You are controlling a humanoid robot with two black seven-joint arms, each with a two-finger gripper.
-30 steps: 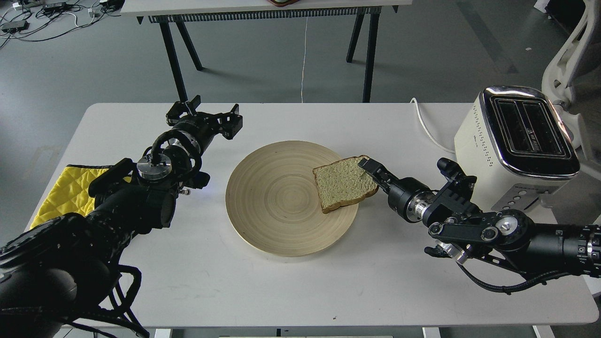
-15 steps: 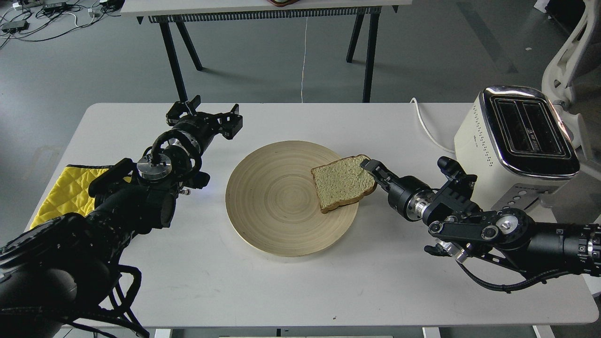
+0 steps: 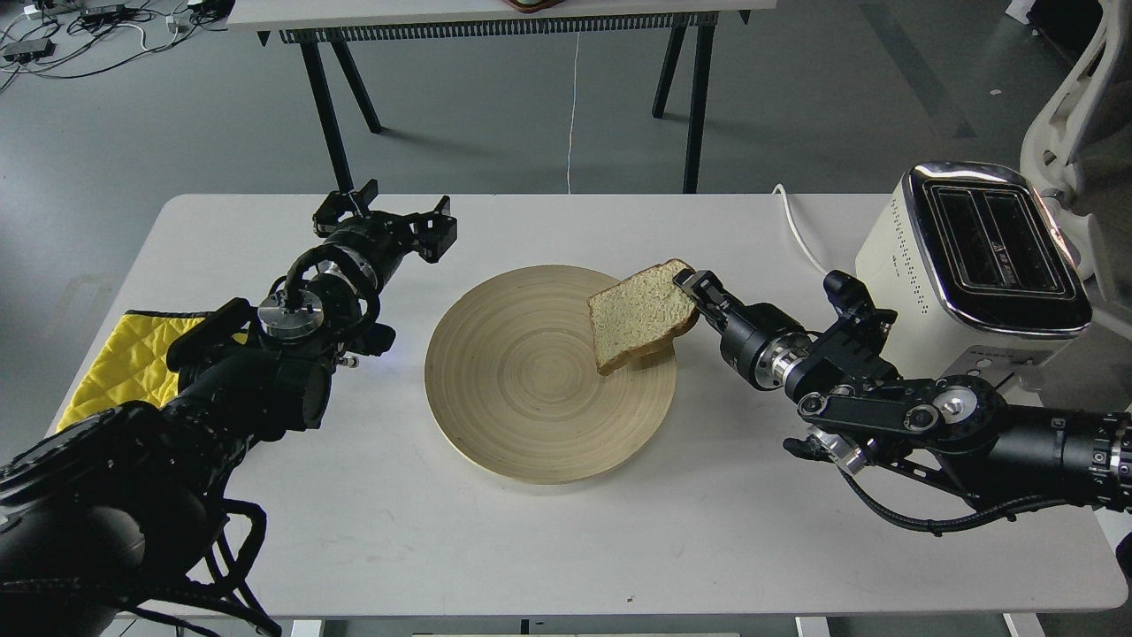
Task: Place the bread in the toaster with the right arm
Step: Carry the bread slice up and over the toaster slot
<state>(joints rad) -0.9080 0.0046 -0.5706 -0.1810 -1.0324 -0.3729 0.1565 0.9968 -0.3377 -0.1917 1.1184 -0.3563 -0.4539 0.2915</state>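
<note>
The bread (image 3: 638, 313) is a tan slice with a brown crust, tilted up over the right side of the round wooden plate (image 3: 531, 389), its lower corner close to the plate. My right gripper (image 3: 692, 299) is shut on the slice's right edge. The cream-white toaster (image 3: 973, 265) with a chrome top and two black slots stands at the table's right edge, to the right of the gripper. My left gripper (image 3: 389, 221) is open and empty, hovering over the table left of the plate.
A yellow quilted cloth (image 3: 124, 358) lies at the table's left edge. The toaster's white cord (image 3: 800, 234) runs across the table behind the right arm. A second table's black legs (image 3: 336, 115) and a white chair (image 3: 1074, 97) stand beyond.
My right gripper has risen and moved slightly back, lifting the bread's right edge so the slice now tilts up off the plate. The left arm has not moved.
</note>
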